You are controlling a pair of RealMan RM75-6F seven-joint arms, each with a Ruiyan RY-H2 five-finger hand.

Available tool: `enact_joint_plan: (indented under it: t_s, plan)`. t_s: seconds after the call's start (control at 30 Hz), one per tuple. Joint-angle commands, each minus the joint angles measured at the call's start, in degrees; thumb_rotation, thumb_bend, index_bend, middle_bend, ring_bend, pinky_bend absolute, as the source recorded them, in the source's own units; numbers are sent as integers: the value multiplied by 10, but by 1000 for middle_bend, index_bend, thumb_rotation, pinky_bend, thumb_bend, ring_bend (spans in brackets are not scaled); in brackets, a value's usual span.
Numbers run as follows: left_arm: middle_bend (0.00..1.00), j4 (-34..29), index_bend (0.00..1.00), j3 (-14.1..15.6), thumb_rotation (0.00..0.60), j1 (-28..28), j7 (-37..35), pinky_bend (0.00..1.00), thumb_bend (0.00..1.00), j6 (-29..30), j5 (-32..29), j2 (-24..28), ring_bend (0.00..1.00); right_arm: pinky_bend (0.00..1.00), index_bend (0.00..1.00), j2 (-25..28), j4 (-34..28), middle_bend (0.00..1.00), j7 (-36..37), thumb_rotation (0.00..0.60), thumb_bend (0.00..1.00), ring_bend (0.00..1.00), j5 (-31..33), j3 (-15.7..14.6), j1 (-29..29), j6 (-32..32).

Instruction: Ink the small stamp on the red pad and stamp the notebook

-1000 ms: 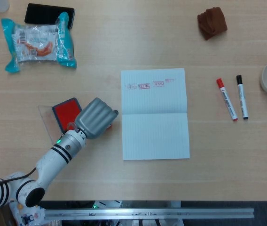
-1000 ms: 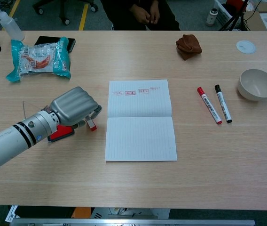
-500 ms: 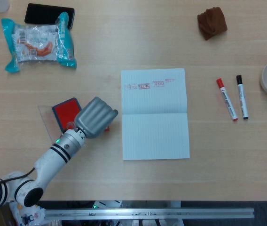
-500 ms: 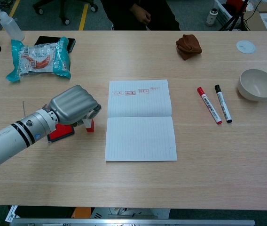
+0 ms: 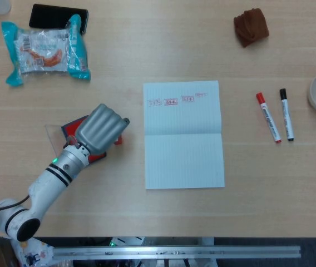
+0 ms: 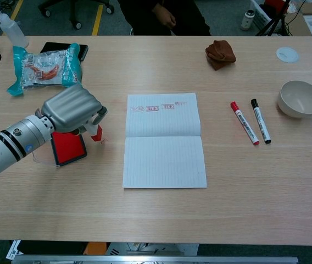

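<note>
On the pale wooden table the open white lined notebook lay flat with a row of red stamp marks near its top edge, and just to its left the grey left hand covered much of the square red ink pad in the head view. The chest view showed more: the pad lay largely exposed below the hand, whose curled fingers gripped the small red-and-white stamp just right of the pad, well short of the notebook. The right hand appeared in neither view.
</note>
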Motion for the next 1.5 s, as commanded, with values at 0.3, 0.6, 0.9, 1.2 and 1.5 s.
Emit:
enact_joint_plan:
  t_s: [0.3, 0.6, 0.9, 1.2, 1.5]
  plan:
    - [1000, 21, 588, 21, 600, 27, 11, 1000, 246, 19, 12, 19, 1000, 381, 401, -1, -2, 386, -4, 600, 293, 325, -4, 0, 4, -2]
    - [1000, 56, 588, 29, 600, 40, 27, 1000, 246, 32, 29, -3, 1000, 381, 401, 2, -9, 386, -9, 600, 293, 325, -4, -1, 1, 3]
    - [1000, 84, 588, 24, 600, 45, 36, 1000, 246, 36, 39, -14, 1000, 381, 401, 3, -10, 386, -9, 600, 294, 324, -2, -1, -1, 4]
    - [1000, 102, 589, 25, 600, 50, 34, 1000, 246, 37, 49, -13, 1000, 381, 401, 2, -9, 386, -10, 600, 293, 325, -1, -1, -1, 3]
    - [1000, 122, 597, 30, 600, 54, 31, 1000, 246, 37, 63, -14, 1000, 381, 401, 2, -10, 386, -12, 600, 294, 325, 0, -1, 0, 1]
